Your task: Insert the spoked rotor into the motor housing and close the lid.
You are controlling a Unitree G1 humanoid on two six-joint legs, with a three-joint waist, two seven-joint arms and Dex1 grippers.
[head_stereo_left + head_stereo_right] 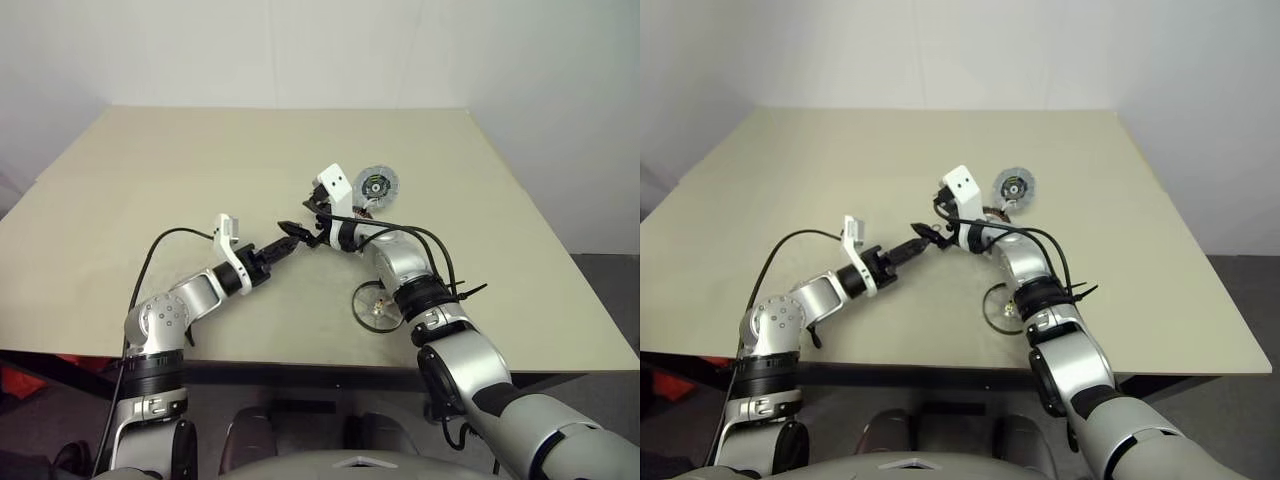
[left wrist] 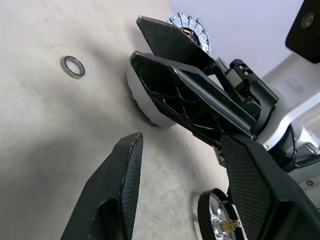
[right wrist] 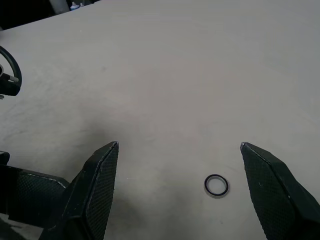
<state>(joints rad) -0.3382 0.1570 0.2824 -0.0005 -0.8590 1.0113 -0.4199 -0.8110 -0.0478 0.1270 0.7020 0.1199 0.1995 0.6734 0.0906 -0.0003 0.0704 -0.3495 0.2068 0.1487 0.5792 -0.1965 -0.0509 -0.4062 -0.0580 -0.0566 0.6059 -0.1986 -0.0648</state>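
Note:
The lid, a round grey disc with a dark centre, sits on the table just beyond my right wrist. The motor housing, a pale thick drum, lies on the table behind my right gripper's fingers in the left wrist view. The spoked rotor (image 1: 375, 308), dark-rimmed with a bright hub, rests near the table's front edge, partly under my right forearm. My right gripper (image 3: 179, 145) hangs wide open over bare table with nothing in it. My left gripper (image 1: 292, 238) is open and empty, its tips close to the right gripper (image 1: 312, 212).
A tiny metal ring (image 3: 216, 185) lies loose on the tabletop between my right gripper's fingers, and the left wrist view shows a ring (image 2: 73, 66) near the motor housing. The beige table (image 1: 200, 160) has wide bare room to the left and back.

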